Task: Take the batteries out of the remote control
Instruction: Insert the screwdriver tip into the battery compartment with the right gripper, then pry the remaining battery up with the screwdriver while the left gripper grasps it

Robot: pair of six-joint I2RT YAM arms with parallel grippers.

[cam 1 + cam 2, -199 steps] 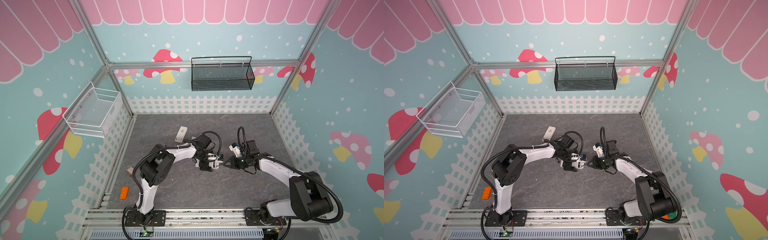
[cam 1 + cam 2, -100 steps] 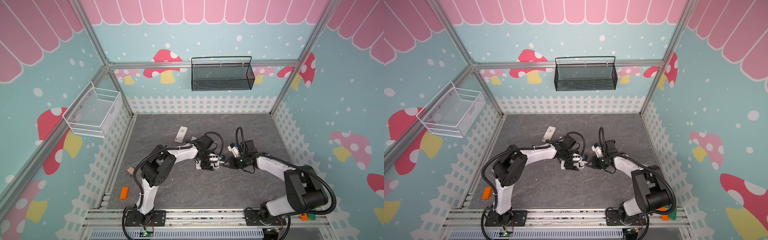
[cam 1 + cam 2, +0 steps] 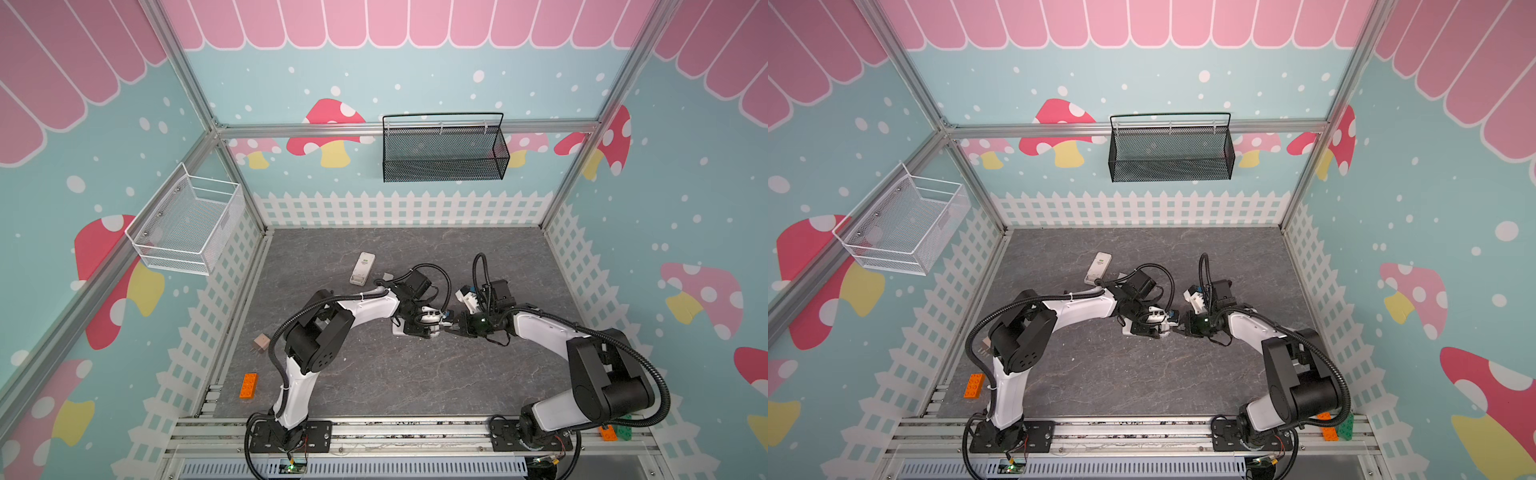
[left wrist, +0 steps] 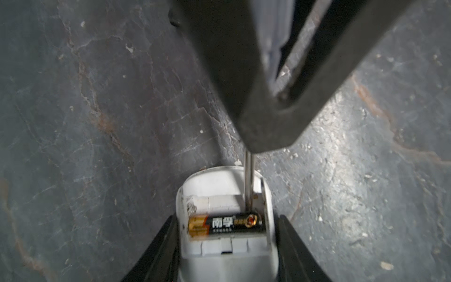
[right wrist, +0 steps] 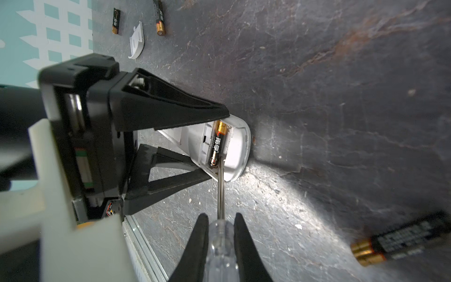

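The white remote control (image 4: 227, 258) lies back up with its battery bay uncovered, and my left gripper (image 4: 227, 217) is shut on its sides. One black-and-gold battery (image 4: 225, 225) sits across the bay, with an empty slot and spring beside it. My right gripper (image 5: 220, 216) is shut on a clear-handled screwdriver (image 5: 220, 244). The screwdriver's steel shaft (image 5: 220, 185) reaches into the bay at the end of that battery (image 5: 217, 146). Loose batteries (image 5: 400, 241) lie on the floor, two more (image 5: 159, 17) farther off. In both top views the grippers (image 3: 432, 322) (image 3: 1183, 326) meet mid-floor.
A detached white battery cover (image 5: 136, 41) lies by the far batteries. A second white remote (image 3: 362, 268) lies behind the left arm. An orange brick (image 3: 248, 385) and a tan block (image 3: 261, 343) sit by the left fence. A black basket (image 3: 442, 166) and a white basket (image 3: 187, 228) hang on the walls.
My left jaws have narrowed onto the remote control. My right arm has barely moved, holding the screwdriver tip in the battery bay.
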